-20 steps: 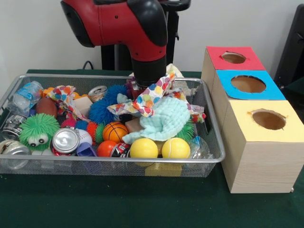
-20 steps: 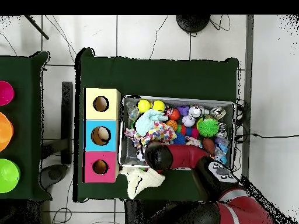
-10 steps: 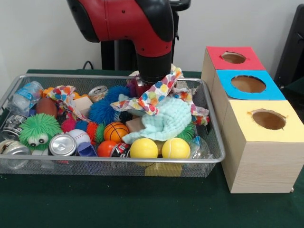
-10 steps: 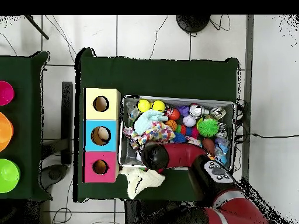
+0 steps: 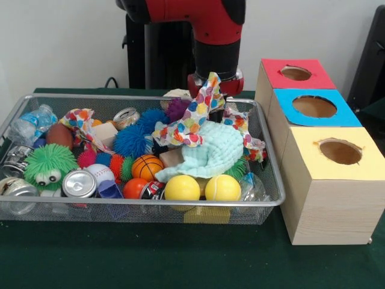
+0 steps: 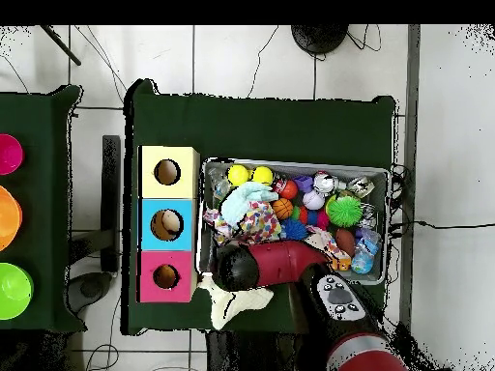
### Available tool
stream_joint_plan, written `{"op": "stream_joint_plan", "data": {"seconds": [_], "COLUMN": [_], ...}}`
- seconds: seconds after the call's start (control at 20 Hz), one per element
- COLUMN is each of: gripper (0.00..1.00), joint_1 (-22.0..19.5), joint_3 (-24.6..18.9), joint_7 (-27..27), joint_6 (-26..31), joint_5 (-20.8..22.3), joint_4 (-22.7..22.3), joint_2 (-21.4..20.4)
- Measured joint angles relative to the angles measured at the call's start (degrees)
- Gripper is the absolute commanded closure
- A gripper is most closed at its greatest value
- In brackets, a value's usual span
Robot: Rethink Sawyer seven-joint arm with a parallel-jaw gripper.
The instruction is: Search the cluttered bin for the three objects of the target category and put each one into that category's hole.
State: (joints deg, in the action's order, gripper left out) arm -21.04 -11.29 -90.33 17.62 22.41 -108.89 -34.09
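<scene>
The bin (image 5: 150, 203) is a wide wire-mesh tray full of balls, cans, bottles and cloths; it also shows in the overhead view (image 6: 300, 162). My gripper (image 5: 212, 85) hangs over the bin's far right corner, shut on the top of a polka-dot cloth (image 5: 192, 120), which is pulled up into a peak. The cloth's lower part still lies on a mint knitted cloth (image 5: 213, 150). Three hole boxes stand beside the bin: red (image 5: 295, 73), blue (image 5: 314, 107) and yellow (image 5: 340, 150). In the overhead view the arm (image 6: 276, 266) covers the gripper.
Two yellow balls (image 5: 181, 188) lie at the bin's front rim, with a small basketball (image 5: 146, 167), a green fuzzy toy (image 5: 48, 165) and a can (image 5: 82, 180) to their left. A second polka-dot cloth (image 5: 81, 120) lies far left. A white cloth (image 6: 237, 298) lies outside the bin.
The arm has moved up and toward the boxes, dragging the polka-dot cloth's top with it. The cloth now stands higher and further toward the bin's box-side corner.
</scene>
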Motion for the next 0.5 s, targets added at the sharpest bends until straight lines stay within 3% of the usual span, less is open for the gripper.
{"op": "stream_joint_plan", "data": {"seconds": [0.15,0.5], "gripper": [1.00,1.00], "joint_1": [1.24,1.97], "joint_3": [0.01,0.02], "joint_7": [0.00,0.00], "joint_6": [1.79,11.76], "joint_5": [-1.41,-4.43], "joint_4": [-0.56,-0.61], "joint_2": [-2.14,-8.46]}}
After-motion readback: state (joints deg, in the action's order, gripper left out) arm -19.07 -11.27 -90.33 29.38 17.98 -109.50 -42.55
